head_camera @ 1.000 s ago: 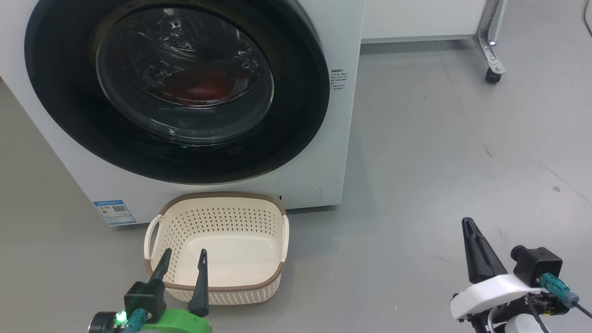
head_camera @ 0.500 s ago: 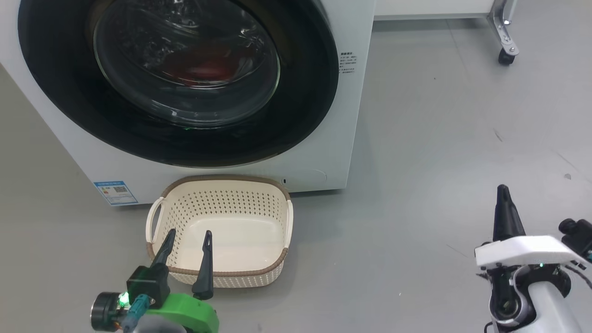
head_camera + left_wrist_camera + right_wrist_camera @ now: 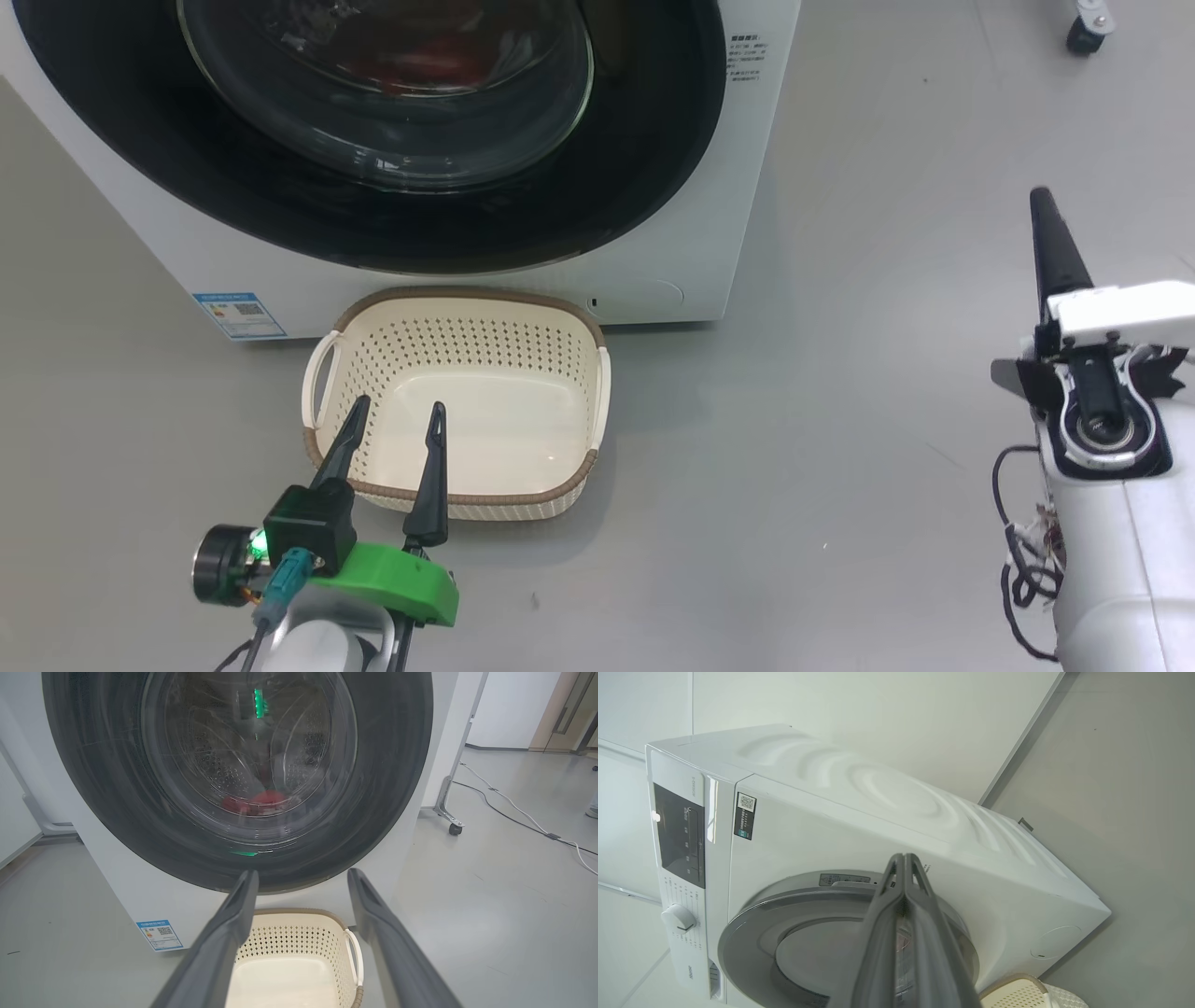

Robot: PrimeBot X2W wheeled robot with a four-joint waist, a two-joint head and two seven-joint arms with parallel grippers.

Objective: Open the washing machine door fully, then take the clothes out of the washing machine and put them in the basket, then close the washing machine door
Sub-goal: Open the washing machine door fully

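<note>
**Door first: hard and shiny, so hook its edge**

The washing machine door (image 3: 644,159) is slightly ajar on the washing machine (image 3: 738,233). It looks big, stiff and slippery, and its glass bulge (image 3: 392,149) gives nothing to pinch. I think you should hook the small lip (image 3: 852,885) at its right edge and pull slowly. The clothes (image 3: 261,801) lie low in the drum (image 3: 210,765) behind the glass; they look soft and light, so pinch a thick fold. The basket (image 3: 457,495) sits on the floor (image 3: 840,420) just in front of the machine and may slide if bumped. Your left pincer (image 3: 400,403) is open above its near rim. Your right pincer (image 3: 904,857) is closed on nothing, out to the right, well apart from the door
</note>
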